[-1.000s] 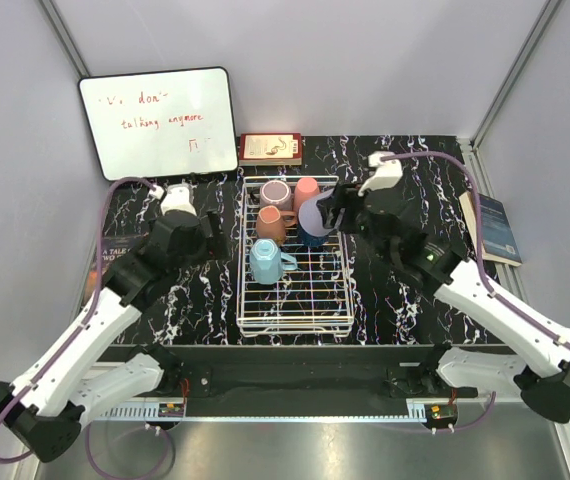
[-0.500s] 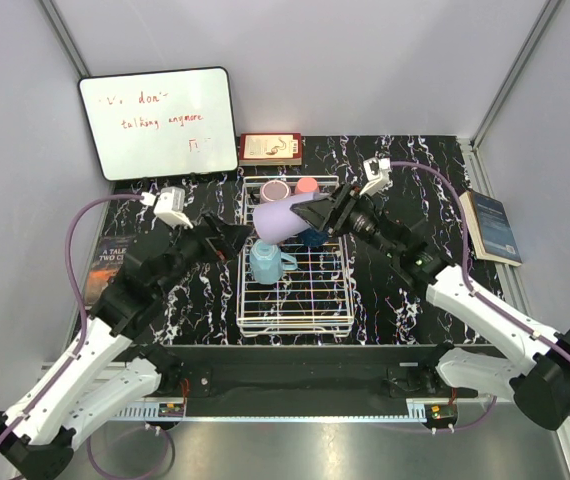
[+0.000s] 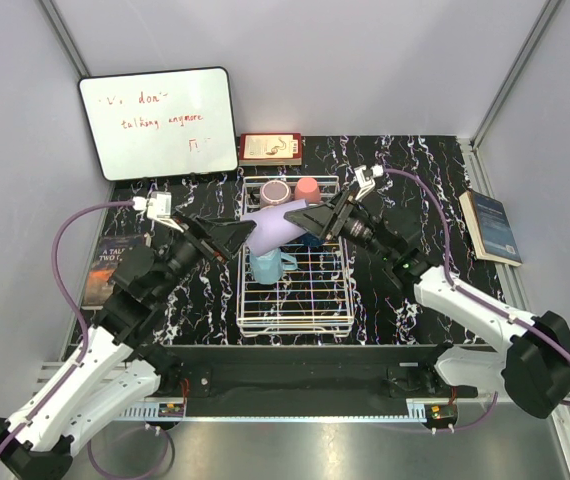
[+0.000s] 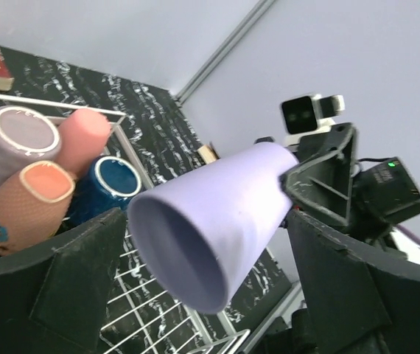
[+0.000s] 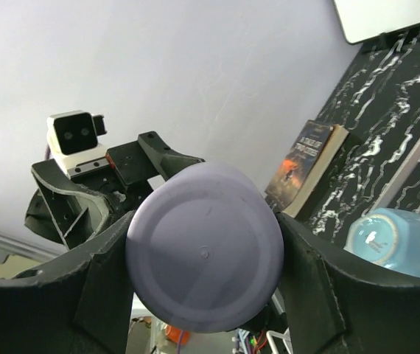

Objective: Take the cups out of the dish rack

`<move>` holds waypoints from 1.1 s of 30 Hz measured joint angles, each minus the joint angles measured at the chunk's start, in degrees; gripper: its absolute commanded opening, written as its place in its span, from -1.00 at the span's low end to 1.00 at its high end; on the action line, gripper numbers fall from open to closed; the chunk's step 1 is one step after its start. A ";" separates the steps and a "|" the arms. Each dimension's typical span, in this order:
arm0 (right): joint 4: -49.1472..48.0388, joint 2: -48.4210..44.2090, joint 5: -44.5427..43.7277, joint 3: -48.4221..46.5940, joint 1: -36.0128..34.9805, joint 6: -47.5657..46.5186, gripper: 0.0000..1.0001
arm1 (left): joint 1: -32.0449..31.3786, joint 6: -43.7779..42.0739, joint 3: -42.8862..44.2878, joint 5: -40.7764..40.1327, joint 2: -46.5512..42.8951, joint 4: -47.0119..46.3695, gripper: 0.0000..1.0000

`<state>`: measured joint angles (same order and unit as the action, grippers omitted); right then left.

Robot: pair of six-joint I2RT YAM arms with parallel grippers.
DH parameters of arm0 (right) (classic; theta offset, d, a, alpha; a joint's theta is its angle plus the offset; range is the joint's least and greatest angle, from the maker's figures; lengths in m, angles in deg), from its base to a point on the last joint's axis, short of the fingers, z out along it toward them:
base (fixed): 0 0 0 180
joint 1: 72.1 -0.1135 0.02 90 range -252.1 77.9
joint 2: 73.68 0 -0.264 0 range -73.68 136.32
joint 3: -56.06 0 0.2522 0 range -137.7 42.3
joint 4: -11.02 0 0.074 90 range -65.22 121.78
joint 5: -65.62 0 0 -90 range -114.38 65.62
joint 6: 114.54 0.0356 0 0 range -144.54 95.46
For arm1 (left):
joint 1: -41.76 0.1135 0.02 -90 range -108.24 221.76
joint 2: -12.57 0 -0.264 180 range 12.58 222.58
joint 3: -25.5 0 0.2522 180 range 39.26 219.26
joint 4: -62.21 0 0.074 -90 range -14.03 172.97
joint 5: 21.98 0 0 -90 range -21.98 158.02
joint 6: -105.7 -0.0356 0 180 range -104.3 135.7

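Lavender tapered cup, plain and without a handle, lies on its side in the air above the far half of the white wire-grid dish rack, clear of the wires. The right gripper is clamped on the cup's narrow base end: in the right wrist view its two black fingers press against either side of the flat round bottom. The open mouth points toward the left gripper, whose jaws are spread wide. In the left wrist view the rim sits between that gripper's black fingers, close to both, and whether either one touches the wall cannot be told. Below the lavender cup, at the rack's far end, a mauve cup and a salmon pink cup sit side by side. A terracotta orange cup and a dark blue cup are just in front of them, and a light blue handled mug sits nearer the rack's middle. The rack rests on a black marbled tabletop. A black-framed whiteboard with red writing leans at the back left, and a red-edged book lies just behind the rack.
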<state>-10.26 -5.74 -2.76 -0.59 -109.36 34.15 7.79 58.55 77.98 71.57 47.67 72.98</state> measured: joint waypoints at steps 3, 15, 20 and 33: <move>-2.34 0.70 1.18 0.00 -0.02 1.29 -1.00 | 0.02 0.79 -0.02 1.42 0.66 -2.14 0.72; -7.98 3.80 4.81 -0.02 0.04 4.13 -1.00 | 0.00 3.89 -1.81 7.91 4.59 -7.67 0.24; -10.67 6.40 6.14 -0.02 0.15 5.88 -1.00 | 0.02 4.83 -1.81 9.22 5.86 -8.85 -0.31; -6.51 3.06 8.31 -0.92 0.50 5.38 0.94 | -0.96 8.17 2.21 13.25 7.30 -9.35 -1.00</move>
<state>-16.78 -2.68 5.55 -1.51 -108.85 39.53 6.83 66.73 80.19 84.81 54.97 63.63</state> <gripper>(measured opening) 0.842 0.122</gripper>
